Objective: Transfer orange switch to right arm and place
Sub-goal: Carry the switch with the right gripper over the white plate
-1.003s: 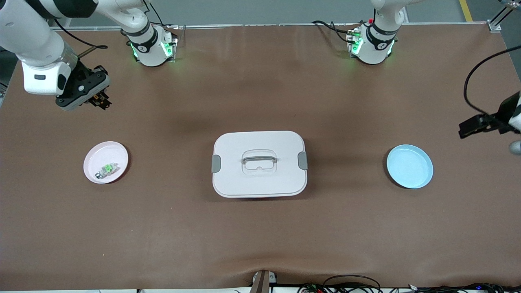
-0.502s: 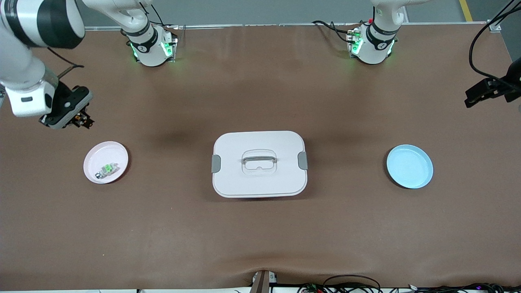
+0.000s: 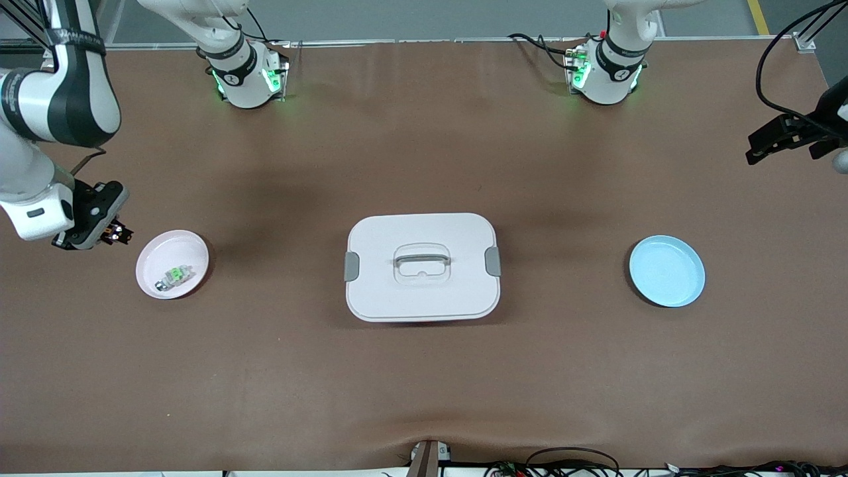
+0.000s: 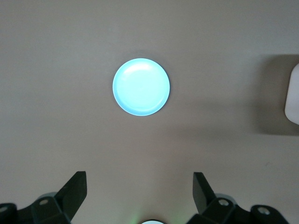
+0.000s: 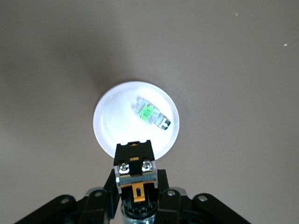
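- Right gripper [image 5: 134, 198] at bottom centre of frame, jaws clamped on the orange switch [image 5: 134, 175], black-bodied with two silver screws and an orange patch.
- White plate [image 5: 108, 122] at frame centre on plain brownish table [image 5: 233, 70]; switch overlapping its lower rim.
- Whitish green-topped piece [image 5: 152, 114] lying tilted in the plate's upper right.

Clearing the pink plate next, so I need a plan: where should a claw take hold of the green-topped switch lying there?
Grip the green-topped switch across its narrow sides at mid-body, coming straight down from above. It lies flat and diagonal on the pink plate, apart from the rim, so turn the claw to span the short width. The right claw hovers by the plate's edge, shut on the orange switch, so that must be set down first.
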### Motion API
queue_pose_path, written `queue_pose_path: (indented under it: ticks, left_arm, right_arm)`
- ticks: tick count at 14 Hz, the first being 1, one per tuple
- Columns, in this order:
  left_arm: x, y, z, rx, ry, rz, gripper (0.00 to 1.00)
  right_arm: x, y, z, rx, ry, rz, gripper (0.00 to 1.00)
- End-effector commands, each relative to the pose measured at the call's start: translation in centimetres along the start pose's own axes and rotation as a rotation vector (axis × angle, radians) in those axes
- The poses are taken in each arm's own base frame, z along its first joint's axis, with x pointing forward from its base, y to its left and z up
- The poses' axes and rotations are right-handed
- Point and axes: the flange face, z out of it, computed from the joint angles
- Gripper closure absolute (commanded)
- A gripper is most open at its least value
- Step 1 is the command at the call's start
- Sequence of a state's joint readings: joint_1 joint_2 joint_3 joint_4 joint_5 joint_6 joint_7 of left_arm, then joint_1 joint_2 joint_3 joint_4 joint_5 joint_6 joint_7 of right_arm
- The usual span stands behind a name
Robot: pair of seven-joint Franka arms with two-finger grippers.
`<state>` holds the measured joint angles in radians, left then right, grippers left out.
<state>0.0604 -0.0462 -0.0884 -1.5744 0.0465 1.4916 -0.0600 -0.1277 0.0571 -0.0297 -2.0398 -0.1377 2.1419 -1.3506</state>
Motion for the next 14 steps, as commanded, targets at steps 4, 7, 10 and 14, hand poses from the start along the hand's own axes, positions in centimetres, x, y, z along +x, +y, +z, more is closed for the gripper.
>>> queue_pose_path:
  ticks: [4,7,10,14]
  left_arm:
    - [0.0,2.6,0.4,-0.01,0.0,0.055,0.0]
    - [-0.4,3.4,0.7,-0.004,-0.01,0.073,0.0]
    - [-0.2,3.4,0.6,-0.005,-0.005,0.075,0.0]
    - [-0.4,3.4,0.3,-0.006,0.002,0.079,0.0]
  right_arm:
    - [-1.5,-1.1,6.9,-0.026,0.008,-0.173,1.0]
    - [-1.3,-3.2,10.5,0.041,0.008,-0.182,1.0]
    - [-0.7,-3.9,14.3,0.078,0.012,-0.193,1.0]
    - [-0.1,-3.7,17.8,0.07,0.01,-0.22,1.0]
